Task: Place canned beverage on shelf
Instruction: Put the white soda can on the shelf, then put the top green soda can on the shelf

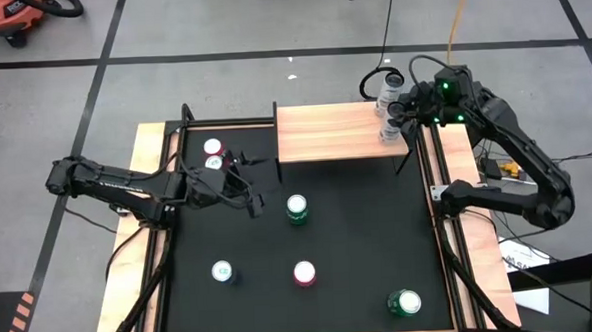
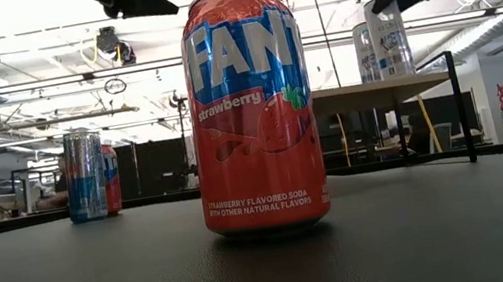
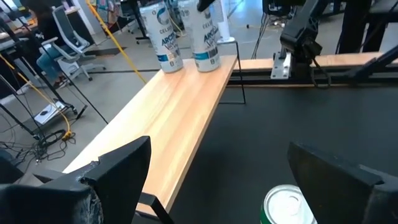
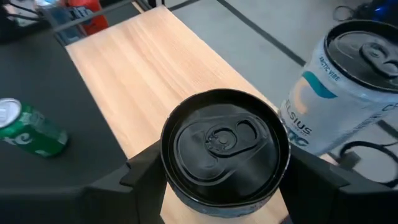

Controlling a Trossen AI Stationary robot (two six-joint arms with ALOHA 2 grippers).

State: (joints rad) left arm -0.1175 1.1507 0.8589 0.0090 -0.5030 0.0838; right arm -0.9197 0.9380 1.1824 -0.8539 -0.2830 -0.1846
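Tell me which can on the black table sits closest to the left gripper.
The green can near the table's middle, just right of the open left gripper; it alone shows between those fingers in the left wrist view. The other loose cans sit farther off.

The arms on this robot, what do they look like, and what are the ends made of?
Both arms are dark, jointed tubes with black cables along them. The right arm shows small green lights near its wrist. Each ends in a two-finger gripper: the left gripper has flat, black, wedge-shaped fingers, and the right gripper looks the same.
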